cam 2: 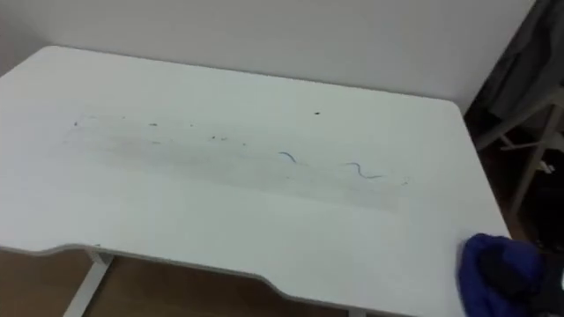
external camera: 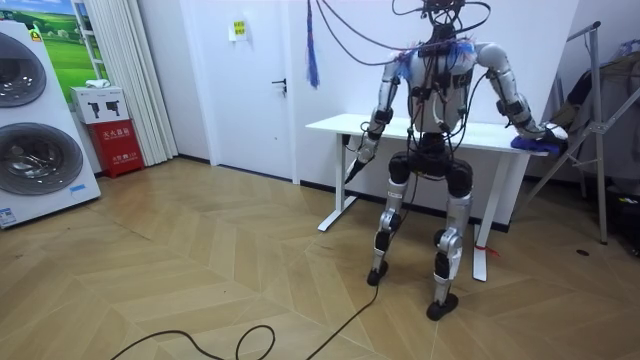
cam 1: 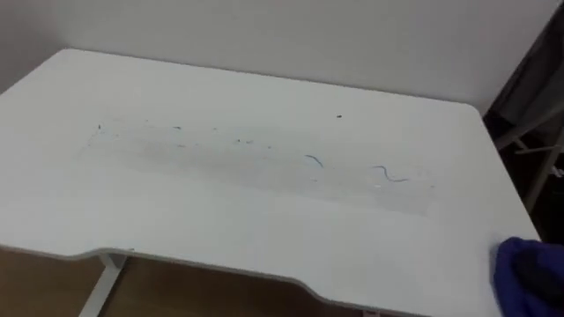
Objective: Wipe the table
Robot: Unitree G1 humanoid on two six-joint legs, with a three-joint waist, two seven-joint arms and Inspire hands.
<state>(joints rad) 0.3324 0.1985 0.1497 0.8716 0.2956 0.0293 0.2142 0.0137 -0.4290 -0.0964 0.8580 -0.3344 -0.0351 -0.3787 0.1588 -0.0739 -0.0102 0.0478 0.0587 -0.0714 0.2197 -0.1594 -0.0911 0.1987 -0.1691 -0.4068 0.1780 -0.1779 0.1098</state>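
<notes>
Worktop (cam 1: 220, 216) showing faint pen marks (cam 1: 389, 174), blue cloth (cam 2: 495, 269) lying at its near right corner under right hand (external camera: 530, 132), left hand (external camera: 356, 152) hanging by the front edge, left grip open, right grip impossible to tell.

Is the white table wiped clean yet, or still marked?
Still marked: blue squiggles and a dark speck lie on the white table.

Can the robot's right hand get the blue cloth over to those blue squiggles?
Probably yes. The right hand rests with the blue cloth at the near right corner of the table, and bare tabletop lies between it and the squiggles.
</notes>
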